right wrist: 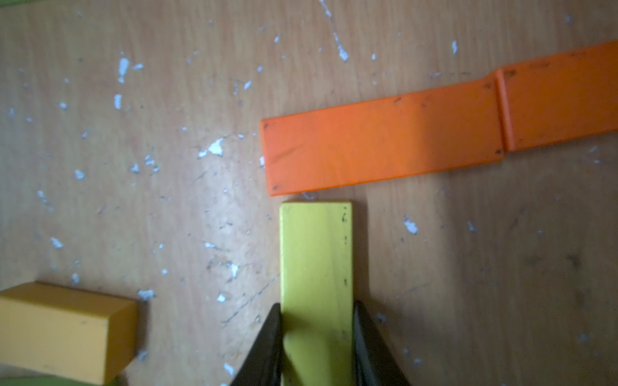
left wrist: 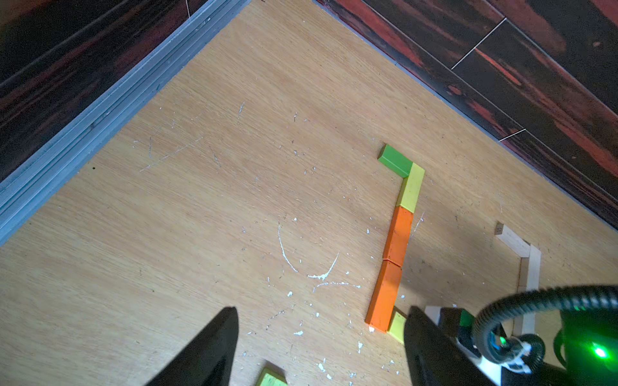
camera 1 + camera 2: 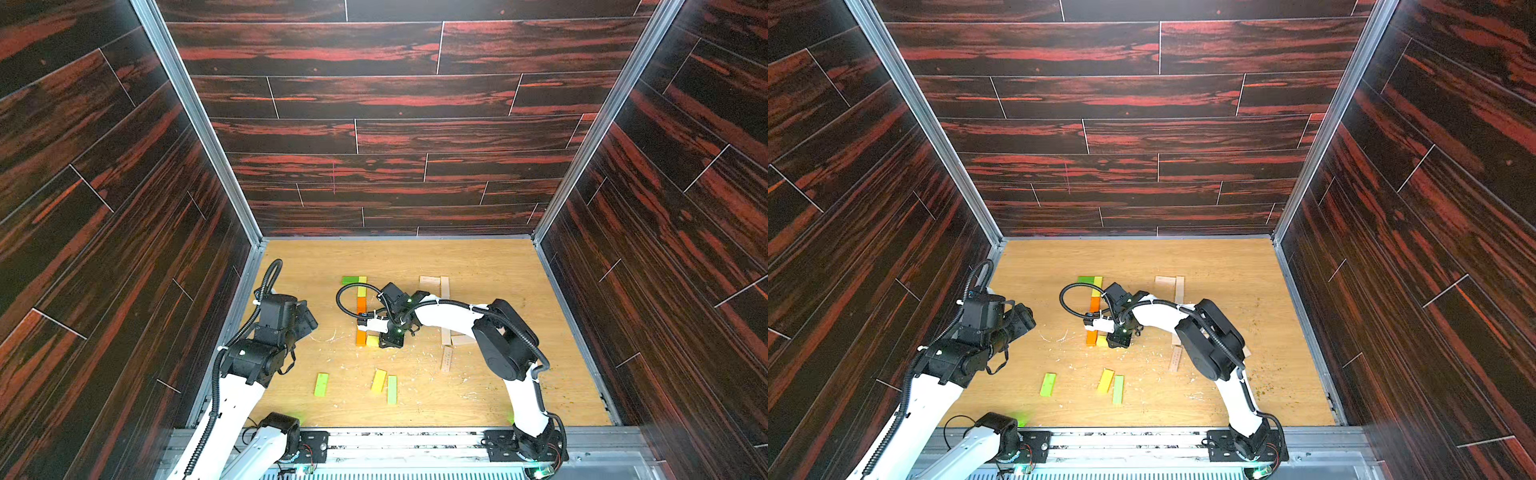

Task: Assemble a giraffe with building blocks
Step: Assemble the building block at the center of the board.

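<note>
On the tan wooden tabletop (image 3: 498,270), mid-field: two flat orange painted wooden planks (image 3: 360,318) lie end to end. This orange row is my reference.

- Far end of the orange row: a yellow painted plank (image 3: 362,287) carries the line on. A green painted plank (image 3: 350,280) lies crosswise at its tip.
- Near end of the orange row: the right gripper (image 1: 316,310) is clamped tight on a flat yellow-green painted wooden plank (image 1: 316,254). That plank's free end faces the row's long side, just beside it, with a sliver of table between. It rests on the table.
- Left gripper (image 2: 322,309): jaws spread wide, nothing between them. It hangs well apart from the orange row, on the side opposite the right arm.
- Nearer the arm bases than the orange row: a loose lime plank (image 3: 321,384), a loose amber plank (image 3: 378,380) and a loose pale-green plank (image 3: 392,389).
- Beyond the right arm from the orange row: plain pale wooden planks (image 3: 445,286), partly hidden by that arm.
- White flecks (image 1: 214,148) are scattered around the row's near end.
</note>
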`<move>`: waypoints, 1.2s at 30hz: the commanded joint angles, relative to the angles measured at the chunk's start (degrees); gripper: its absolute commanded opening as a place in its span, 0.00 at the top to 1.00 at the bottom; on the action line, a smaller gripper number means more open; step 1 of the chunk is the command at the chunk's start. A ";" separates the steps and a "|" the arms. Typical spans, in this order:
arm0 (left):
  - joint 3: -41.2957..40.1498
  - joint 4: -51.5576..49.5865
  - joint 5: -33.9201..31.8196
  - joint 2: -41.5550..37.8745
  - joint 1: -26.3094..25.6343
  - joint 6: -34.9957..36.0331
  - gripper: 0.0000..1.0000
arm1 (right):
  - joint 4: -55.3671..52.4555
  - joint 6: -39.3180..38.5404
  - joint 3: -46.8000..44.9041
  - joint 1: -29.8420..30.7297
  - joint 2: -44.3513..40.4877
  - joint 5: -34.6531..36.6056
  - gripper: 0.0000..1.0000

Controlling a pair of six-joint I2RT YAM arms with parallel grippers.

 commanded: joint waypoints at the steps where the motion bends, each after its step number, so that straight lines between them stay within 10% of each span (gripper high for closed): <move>1: -0.35 0.14 -0.94 -0.04 0.29 0.58 0.19 | -2.24 -1.85 1.46 -0.48 3.09 -1.12 0.77; 36: 0.34 0.23 -1.07 0.50 0.34 0.82 0.19 | -4.70 -5.39 1.57 0.18 3.55 -1.56 0.71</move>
